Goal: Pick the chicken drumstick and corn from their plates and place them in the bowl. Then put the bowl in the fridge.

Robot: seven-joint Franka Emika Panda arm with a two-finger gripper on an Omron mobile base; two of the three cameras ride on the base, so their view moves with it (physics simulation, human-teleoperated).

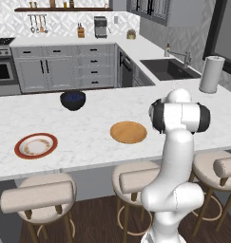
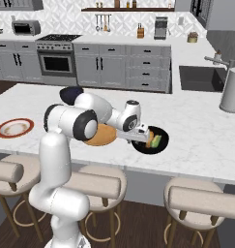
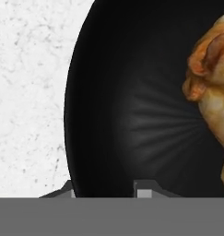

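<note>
A black bowl [image 2: 160, 149] stands on the white island counter, right of the bare wooden plate [image 2: 100, 138] [image 1: 128, 132]. In it lie the golden-brown chicken drumstick [image 2: 150, 142] [image 3: 215, 92] and the green corn [image 2: 158, 140]. My gripper [image 2: 146, 134] [image 3: 107, 189] reaches down over the bowl's near-left rim. One fingertip [image 3: 69, 190] is outside the bowl's [image 3: 122, 115] wall and the other inside, set narrowly; contact with the rim is unclear. The red-rimmed plate [image 1: 36, 145] [image 2: 14, 128] sits bare at the counter's left. The fridge is out of view.
A second, dark navy bowl [image 1: 72, 99] [image 2: 69, 93] with a bluish inside stands farther back on the counter. A paper towel roll [image 1: 212, 73] [image 2: 231, 92] rises at the right near the sink [image 1: 169, 69]. Padded stools [image 1: 38, 194] line the counter's near edge.
</note>
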